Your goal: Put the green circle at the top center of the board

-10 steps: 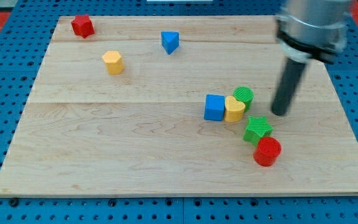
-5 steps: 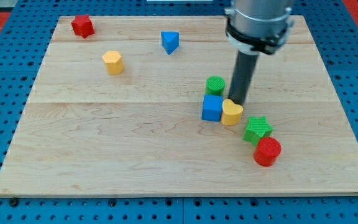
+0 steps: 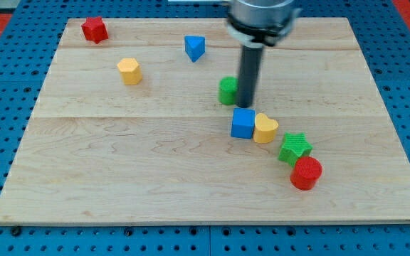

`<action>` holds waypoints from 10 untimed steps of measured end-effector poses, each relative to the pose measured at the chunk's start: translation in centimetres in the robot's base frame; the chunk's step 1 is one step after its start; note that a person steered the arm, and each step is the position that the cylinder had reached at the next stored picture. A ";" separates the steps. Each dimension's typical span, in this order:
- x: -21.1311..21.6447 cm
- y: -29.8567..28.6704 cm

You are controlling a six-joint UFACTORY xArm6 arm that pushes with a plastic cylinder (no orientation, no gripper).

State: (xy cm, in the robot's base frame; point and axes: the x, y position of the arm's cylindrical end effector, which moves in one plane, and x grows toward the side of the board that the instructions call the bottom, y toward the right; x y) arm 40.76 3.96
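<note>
The green circle (image 3: 227,90) is a small green cylinder just above the board's middle. My tip (image 3: 245,105) stands right against its right side, touching it, and the rod hides its right edge. Just below them sits a blue cube (image 3: 243,123) with a yellow heart (image 3: 265,129) touching its right side. The wooden board (image 3: 119,171) fills most of the view.
A green star (image 3: 295,148) and a red cylinder (image 3: 306,173) lie at the lower right. A blue triangle (image 3: 195,48) lies near the top centre, a yellow hexagon (image 3: 129,70) at upper left, and a red star (image 3: 94,29) in the top left corner.
My tip has swept from the right to the left and upward, pushing the green circle off the yellow heart and up-left past the blue cube. The heart and cube shifted slightly left; other blocks stayed put.
</note>
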 end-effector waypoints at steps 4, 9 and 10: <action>-11.3 -8.4; -17.8 -15.8; -17.5 -8.1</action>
